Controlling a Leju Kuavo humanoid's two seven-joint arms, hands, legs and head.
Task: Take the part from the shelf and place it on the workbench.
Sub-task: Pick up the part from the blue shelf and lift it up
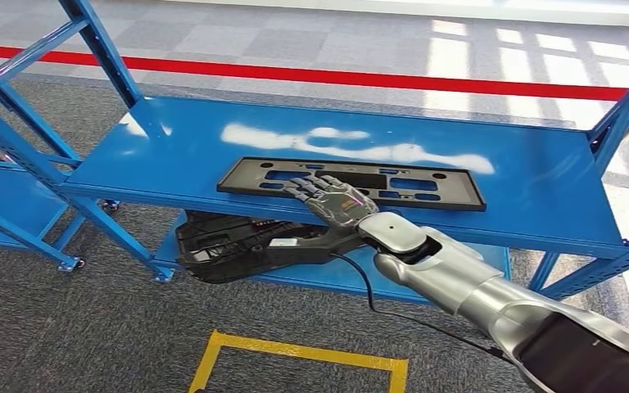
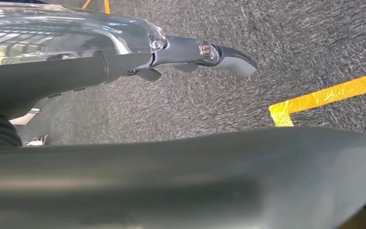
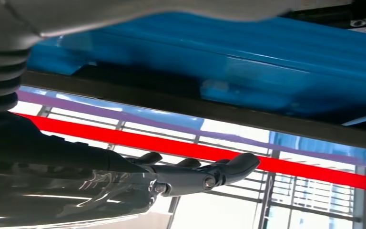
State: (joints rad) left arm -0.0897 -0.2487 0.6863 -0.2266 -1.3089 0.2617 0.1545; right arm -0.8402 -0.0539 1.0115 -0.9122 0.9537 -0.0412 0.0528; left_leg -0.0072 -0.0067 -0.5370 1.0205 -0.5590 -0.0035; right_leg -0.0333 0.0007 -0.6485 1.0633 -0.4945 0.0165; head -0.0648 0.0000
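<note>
A flat black plastic plate with several cut-outs, the part (image 1: 409,182), lies on the upper level of the blue shelf (image 1: 172,155). My right hand (image 1: 333,199) reaches in from the lower right and sits over the plate's front edge near its middle, fingers stretched out and apart. In the right wrist view these fingers (image 3: 195,174) stay straight, with a gap between them and the dark edge of the part (image 3: 219,112). My left hand (image 2: 205,52) hangs over the grey carpet with a finger extended and nothing in it.
A bulkier black moulded part (image 1: 237,246) lies on the lower shelf level, under my right hand. Blue uprights and braces (image 1: 16,139) stand at the left, another upright (image 1: 622,115) at the right. Yellow floor tape (image 1: 295,352) and a red line (image 1: 377,79) mark the floor.
</note>
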